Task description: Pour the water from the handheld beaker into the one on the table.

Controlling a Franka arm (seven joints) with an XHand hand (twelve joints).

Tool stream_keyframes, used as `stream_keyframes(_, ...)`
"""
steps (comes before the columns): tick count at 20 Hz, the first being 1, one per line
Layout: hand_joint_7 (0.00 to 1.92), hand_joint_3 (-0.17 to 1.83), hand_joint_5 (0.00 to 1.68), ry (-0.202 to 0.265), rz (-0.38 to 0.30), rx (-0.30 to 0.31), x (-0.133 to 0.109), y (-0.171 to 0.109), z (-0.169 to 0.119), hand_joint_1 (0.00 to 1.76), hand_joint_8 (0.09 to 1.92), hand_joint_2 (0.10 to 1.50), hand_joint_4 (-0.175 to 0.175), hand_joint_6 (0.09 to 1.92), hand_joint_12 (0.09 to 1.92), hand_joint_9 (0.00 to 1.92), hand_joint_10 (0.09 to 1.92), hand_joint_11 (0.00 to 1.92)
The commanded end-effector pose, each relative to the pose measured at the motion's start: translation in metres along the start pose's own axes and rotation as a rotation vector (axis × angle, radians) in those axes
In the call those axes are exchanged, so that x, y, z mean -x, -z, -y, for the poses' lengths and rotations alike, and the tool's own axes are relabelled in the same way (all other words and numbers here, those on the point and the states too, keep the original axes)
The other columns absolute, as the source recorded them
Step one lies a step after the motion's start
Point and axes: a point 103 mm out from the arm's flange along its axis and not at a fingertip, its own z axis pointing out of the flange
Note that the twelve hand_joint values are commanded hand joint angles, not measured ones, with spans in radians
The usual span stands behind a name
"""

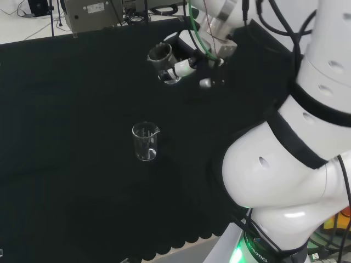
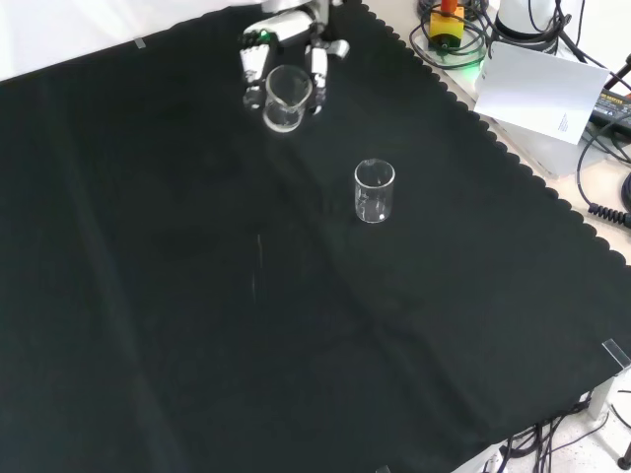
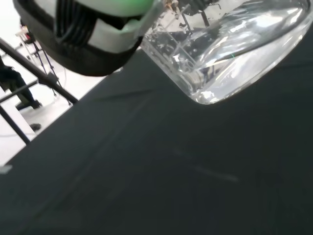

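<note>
Clear glass beaker (image 2: 286,99), the handheld one, hung above the black cloth (image 2: 197,325) near the top edge of the front view, at about eleven o'clock from the second clear glass beaker (image 2: 375,190) and well apart from it. The black and white robot hand (image 2: 281,44) had its fingers (image 2: 318,69) curled round the held beaker's wall, reaching in from the top of the front view. In the head view the held beaker (image 1: 163,60) sat tilted, its mouth turned up and to the left, with the hand (image 1: 189,66) gripping it from its right side. The wrist view showed its rounded glass base (image 3: 215,58) close up, held off the cloth (image 3: 146,186); whether it held water I could not tell. The second beaker (image 1: 145,141) stood upright on the cloth with its spout toward the right of the head view, at roughly six o'clock from the held one. The arm's big white links (image 1: 296,181) occupied the right of the head view. A white sheet of paper (image 2: 542,94) lay off the cloth's scalloped edge at the front view's two o'clock.
</note>
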Motion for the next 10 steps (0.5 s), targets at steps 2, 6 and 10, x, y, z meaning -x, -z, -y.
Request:
stream_keyframes(2,1.6,-0.17,1.52,-0.061,0.104,-0.1,-0.021,0.006,0.098,1.2,0.56,1.02,-0.051,0.09,0.56,1.83,0.17,1.47)
stream_keyframes(6,1.58,-0.17,1.52,-0.064,0.164,-0.176,-0.032,-0.006,0.116,1.2,0.6,1.02,-0.048,0.09,0.56,1.83,0.17,1.47)
stream_keyframes(10,1.58,-0.17,1.52,-0.055,0.237,-0.256,-0.042,-0.021,0.118,1.2,0.61,1.02,-0.048,0.09,0.56,1.83,0.18,1.46)
